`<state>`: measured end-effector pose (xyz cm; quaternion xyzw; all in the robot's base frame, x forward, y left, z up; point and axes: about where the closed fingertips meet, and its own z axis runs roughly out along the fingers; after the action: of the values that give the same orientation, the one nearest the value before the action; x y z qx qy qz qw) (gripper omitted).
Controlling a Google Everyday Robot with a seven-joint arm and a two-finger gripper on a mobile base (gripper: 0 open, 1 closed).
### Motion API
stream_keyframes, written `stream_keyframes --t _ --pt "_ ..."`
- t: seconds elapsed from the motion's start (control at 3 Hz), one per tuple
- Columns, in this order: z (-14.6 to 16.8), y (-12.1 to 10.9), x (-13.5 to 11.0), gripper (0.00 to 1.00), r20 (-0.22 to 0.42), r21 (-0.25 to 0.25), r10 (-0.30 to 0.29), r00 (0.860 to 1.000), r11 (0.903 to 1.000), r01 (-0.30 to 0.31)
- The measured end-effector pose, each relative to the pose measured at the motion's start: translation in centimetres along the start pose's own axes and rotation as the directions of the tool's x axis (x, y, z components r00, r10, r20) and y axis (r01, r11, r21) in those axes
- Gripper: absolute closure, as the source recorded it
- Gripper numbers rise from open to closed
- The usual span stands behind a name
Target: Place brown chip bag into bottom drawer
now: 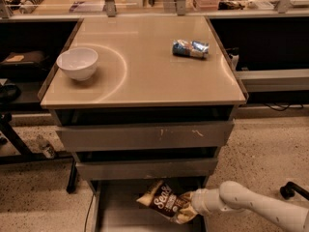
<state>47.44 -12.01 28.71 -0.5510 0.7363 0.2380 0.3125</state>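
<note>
The brown chip bag with white lettering and tan ends hangs tilted just over the pulled-out bottom drawer, near its back right part. My gripper comes in from the lower right on a white arm and is at the bag's right end, holding it. The drawer is a shallow grey tray with side rails, below the two grey drawer fronts.
A white bowl sits on the left of the beige cabinet top. A small blue-silver packet lies at its back right. Two shut grey drawer fronts are above the open drawer. Dark shelving stands at both sides.
</note>
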Motion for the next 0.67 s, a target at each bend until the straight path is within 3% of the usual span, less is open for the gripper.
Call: stream_keyframes --t 0.33,0.67 --pt "2.85 -1.12 1.32 1.0 0.138 -0.005 -0.015 0.99 0.9999 0.016" --pt "2.92 -1.25 1.37 1.0 0.14 -0.004 -0.017 0.99 0.9998 0.018"
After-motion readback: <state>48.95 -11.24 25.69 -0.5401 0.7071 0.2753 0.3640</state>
